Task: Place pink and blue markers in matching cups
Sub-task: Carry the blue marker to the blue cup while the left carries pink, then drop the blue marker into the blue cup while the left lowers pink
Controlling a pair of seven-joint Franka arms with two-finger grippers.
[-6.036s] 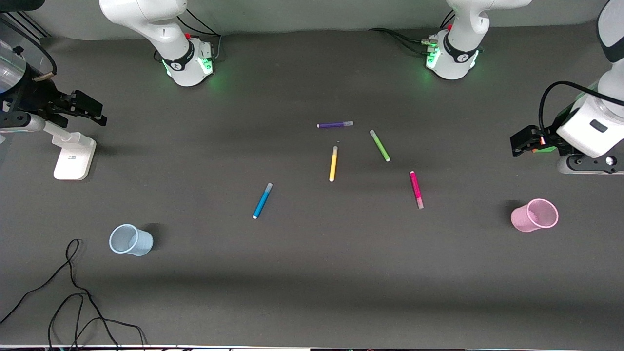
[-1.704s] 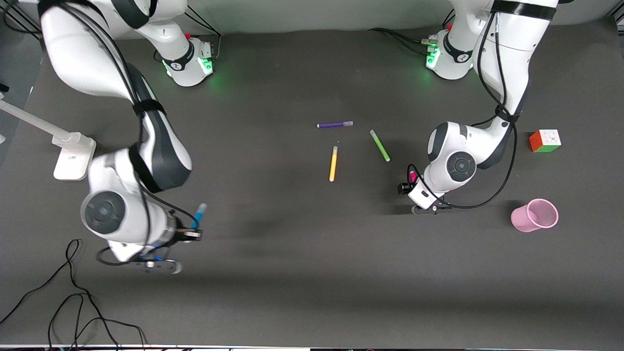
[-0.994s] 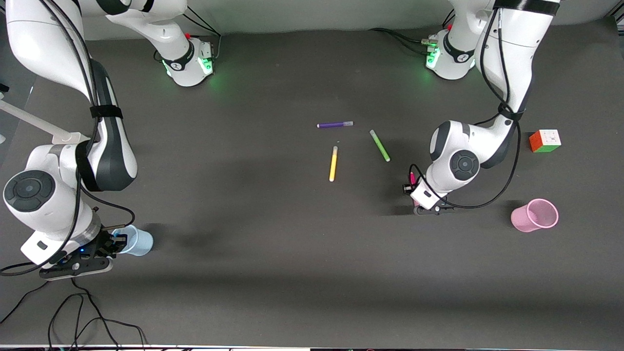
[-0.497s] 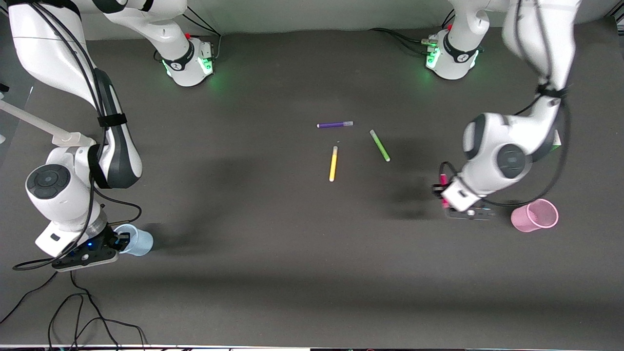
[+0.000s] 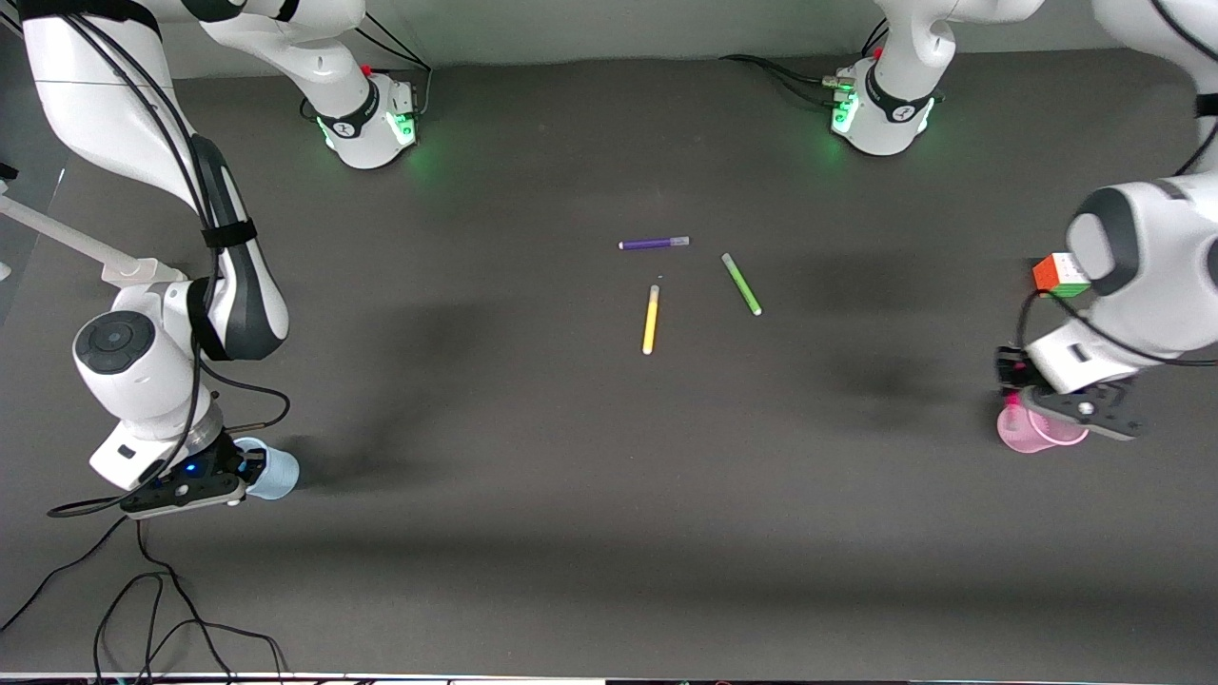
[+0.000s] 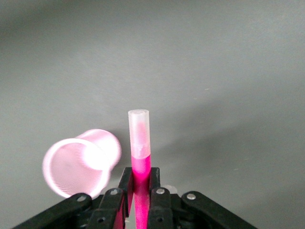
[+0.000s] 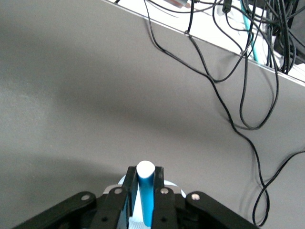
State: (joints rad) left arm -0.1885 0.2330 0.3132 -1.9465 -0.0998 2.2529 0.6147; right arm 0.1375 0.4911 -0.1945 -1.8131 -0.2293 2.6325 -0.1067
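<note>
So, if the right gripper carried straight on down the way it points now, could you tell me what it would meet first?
Most likely the pale blue cup. The right gripper, shut on the blue marker, points down with the cup's rim showing just under its fingers, so the marker's lower end would probably enter the cup first, though depth is unclear.

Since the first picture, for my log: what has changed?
Both arms came in. The right gripper took the blue marker to the blue cup; the left gripper carried the pink marker to the pink cup. Other pens and both cups stayed.
</note>
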